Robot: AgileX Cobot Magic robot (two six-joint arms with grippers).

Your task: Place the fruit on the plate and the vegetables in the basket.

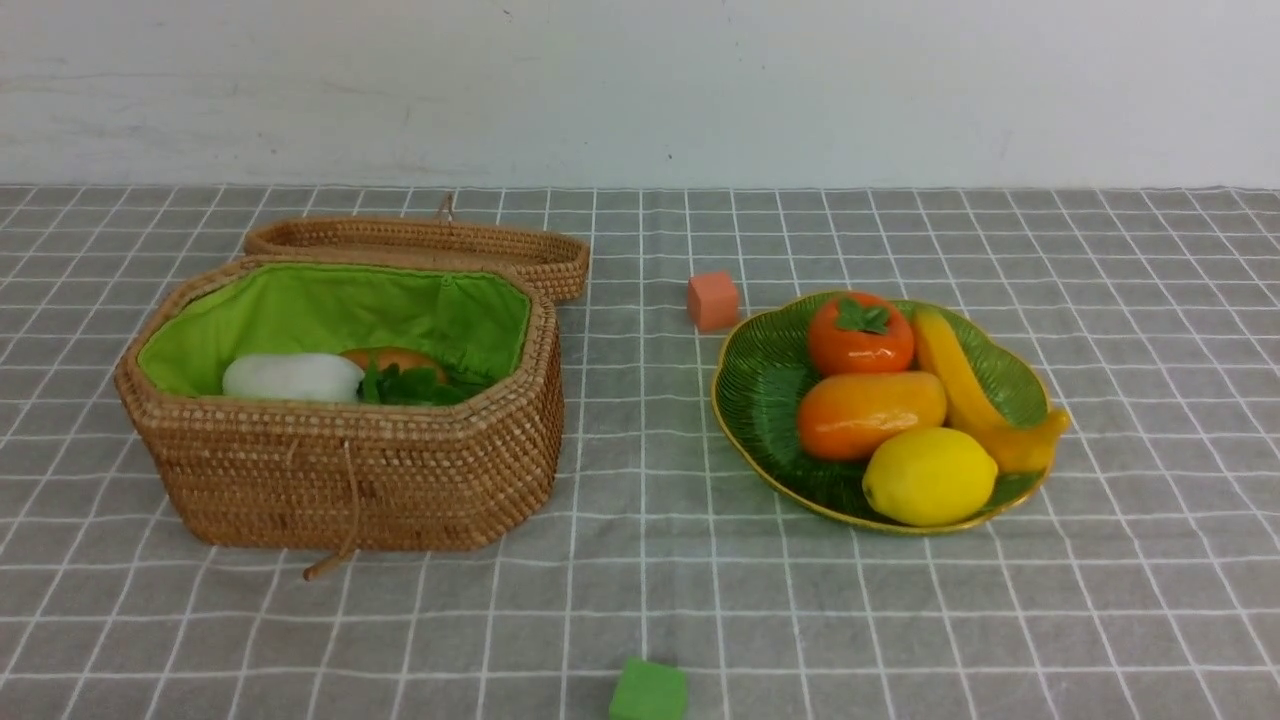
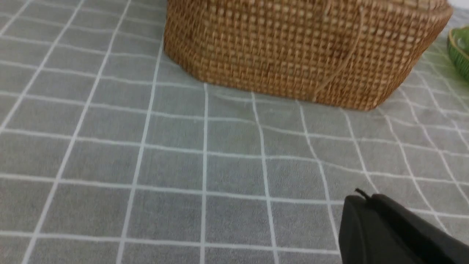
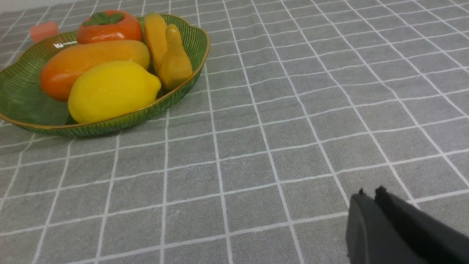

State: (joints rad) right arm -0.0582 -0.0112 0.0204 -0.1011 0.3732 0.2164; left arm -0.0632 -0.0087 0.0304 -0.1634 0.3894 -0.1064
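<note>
On the left of the desk (image 1: 640, 600), covered w/ a grey white-grid cloth, the basket (image 1: 340, 470) is seen w/ its lid (image 1: 430, 245) folded back behind it and the green lining exposed. Inside, the white radish (image 1: 292, 377) is laid toward the left, its green leaves (image 1: 410, 385) beside it, and the tan-orange potato (image 1: 395, 358) is partly hidden behind them; the eggplant can't be made out. A cord loop (image 1: 340, 520) is hung down the basket's front wall to the cloth. In the left wrist view the left hand (image 2: 362, 198) is shown low over bare cloth, near the basket wall but apart from it, fingers pressed together, nothing pinched. A small green cube (image 1: 648, 690) is set at the near edge, approx. mid-desk. Further back, a small orange cube (image 1: 712, 300) is placed just beside the plate's far-left rim. The plate (image 1: 760, 400) is found on the right half, all 4 fruit on it: persimmon (image 1: 860, 335) at the back, mango (image 1: 870, 412) in front of it, lemon (image 1: 930, 476) nearest the front rim, banana (image 1: 965, 390) curved along the right side, its end over the rim. In the right wrist view the right hand (image 3: 370, 196) is shown over bare cloth, well apart from the plate, fingers pressed together, nothing pinched.
</note>
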